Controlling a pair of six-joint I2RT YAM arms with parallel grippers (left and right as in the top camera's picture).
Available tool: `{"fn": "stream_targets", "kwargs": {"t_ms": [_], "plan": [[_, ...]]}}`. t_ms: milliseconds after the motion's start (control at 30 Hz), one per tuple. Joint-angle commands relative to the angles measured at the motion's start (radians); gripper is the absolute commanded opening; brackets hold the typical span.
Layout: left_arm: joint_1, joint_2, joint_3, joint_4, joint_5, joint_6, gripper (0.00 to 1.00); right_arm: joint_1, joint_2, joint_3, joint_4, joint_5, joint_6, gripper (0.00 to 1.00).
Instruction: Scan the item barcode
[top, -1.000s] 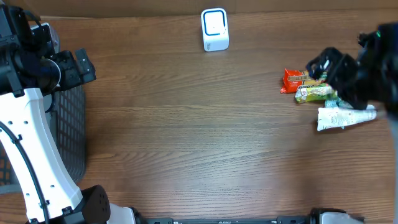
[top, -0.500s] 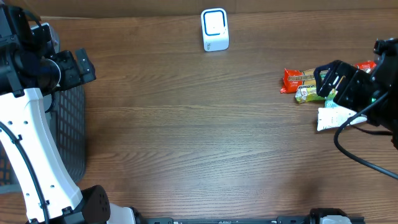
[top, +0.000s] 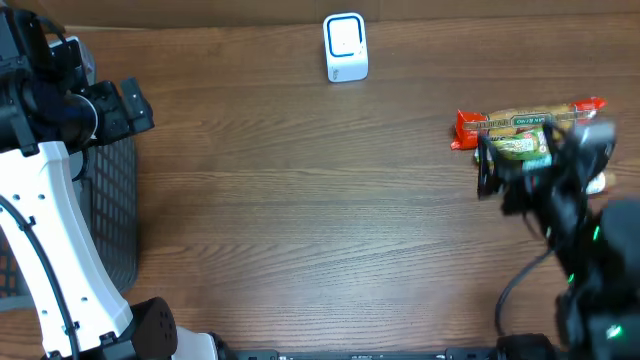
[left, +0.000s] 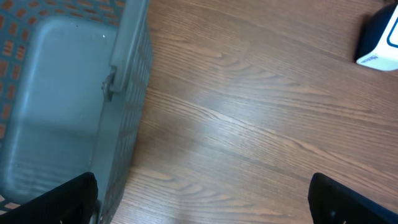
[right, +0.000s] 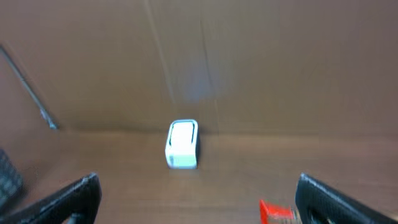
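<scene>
The right gripper (top: 486, 167) hangs over the right side of the brown wooden table (top: 300, 220), jaws spread wide with nothing between them. Just beside it, at the right middle of the overhead frame, lie the goods to be scanned. A green foil snack packet (top: 520, 147) sits partly under the blurred arm, and a red plastic snack packet (top: 467, 128) lies along its far side. Neither is picked up, so the scan looks not yet begun.

The white box-shaped scanner with a blue-rimmed face (top: 346, 47) stands at top centre, well apart from the packets. It is probably placed there so either arm can present a barcode to it.

The left gripper (top: 128, 106) sits at the upper left above the grey mesh basket (top: 112, 200), also released and empty. It seems to wait there, where scanned goods likely end up.

The right wrist view shows what the overhead cannot: that gripper points level at the scanner, with only a corner of the red packet at the bottom edge and the green one out of frame. The left wrist view reveals the basket's bare solid floor, and only the overhead relates packets to fingers.
</scene>
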Motion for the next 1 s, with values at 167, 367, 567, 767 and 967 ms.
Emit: {"fn": "stream_targets", "kwargs": {"t_ms": [167,367,567,767,967], "plan": [[0.0,0.002,0.015,0.002,0.002,0.022,1.0,0.005,-0.415,-0.618,0.424,0.016,-0.018,1.0],[0.0,0.002,0.015,0.003,0.002,0.022,1.0,0.006,-0.547,-0.74,0.418,0.035,-0.016,1.0],[0.0,0.002,0.015,0.002,0.002,0.022,1.0,0.006,-0.631,-0.74,0.164,0.043,-0.006,1.0],[0.0,0.002,0.015,0.002,0.002,0.022,0.99,0.005,-0.628,-0.74,0.169,0.038,-0.007,1.0],[0.0,0.002,0.015,0.003,0.002,0.022,1.0,0.005,-0.628,-0.74,0.169,0.038,-0.007,1.0]]}}
